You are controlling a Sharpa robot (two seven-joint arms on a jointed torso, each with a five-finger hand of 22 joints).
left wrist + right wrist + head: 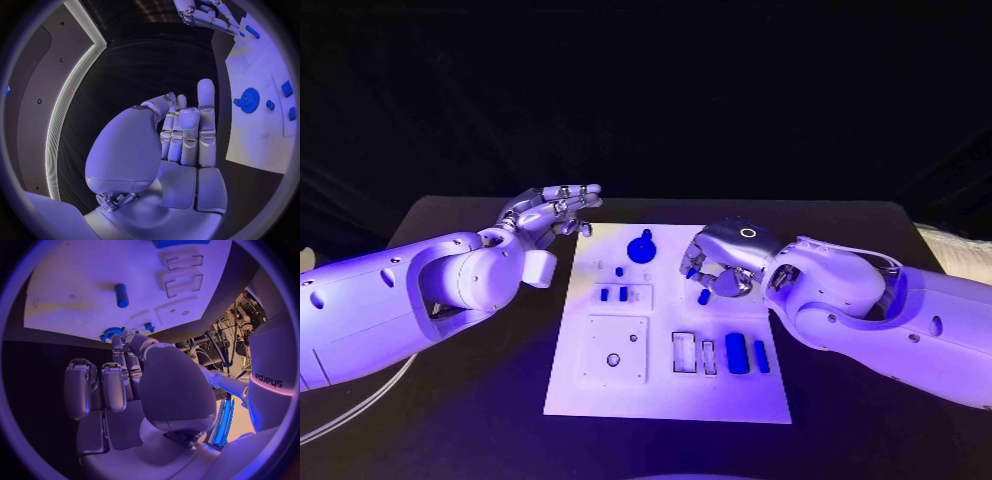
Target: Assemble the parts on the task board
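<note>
Board (589,395) mid-table; gear (642,247) at far end, several blue parts (737,353) loose on it — most assy left. L hand (557,213) off board, empty, fingers apart. R hand (721,262) over board; grip unclear.

Backdrop: black, dark behind the desk (473,215) in the head view.
Desk: black, flat top.
Wall: dark panel edged by a curved white light strip (65,100).
Light: violet-blue overall.

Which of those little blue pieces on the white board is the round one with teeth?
The blue gear near the task board's far edge, between the two hands. The other blue pieces are plain pegs or blocks.
</note>
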